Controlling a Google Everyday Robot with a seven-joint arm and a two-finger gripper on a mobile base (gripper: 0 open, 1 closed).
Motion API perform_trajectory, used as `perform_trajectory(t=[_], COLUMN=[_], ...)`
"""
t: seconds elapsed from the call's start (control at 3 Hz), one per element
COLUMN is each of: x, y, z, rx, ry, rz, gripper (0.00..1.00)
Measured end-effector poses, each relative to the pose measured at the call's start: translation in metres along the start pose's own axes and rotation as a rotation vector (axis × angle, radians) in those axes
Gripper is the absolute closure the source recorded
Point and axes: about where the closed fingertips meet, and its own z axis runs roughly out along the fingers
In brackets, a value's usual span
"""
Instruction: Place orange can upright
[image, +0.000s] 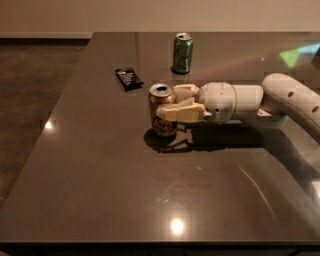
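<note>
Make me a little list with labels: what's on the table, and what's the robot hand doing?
orange can: upright, on the table
gripper: reaching in from the right, fingers opening at the orange can's sides
green can: upright, farther back
packet: dark, lying flat, left of the green can
table: dark and shiny

The orange can (161, 125) stands upright, the gripper (167, 101) opening around it.

I'm seeing near can (162, 111) standing on the tabletop (100, 175) | pincer (169, 101) reaching in from its right, opening around it front and back | far can (183, 52) sitting behind | packet (129, 78) lying behind-left, apart.
</note>
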Motion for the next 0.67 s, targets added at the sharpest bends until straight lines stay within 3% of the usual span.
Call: perform_trajectory(t=[0.67], x=[-0.0017], y=[-0.0026], z=[0.0008], rx=[-0.004], ry=[-0.029], rz=[-0.011], gripper=[0.12])
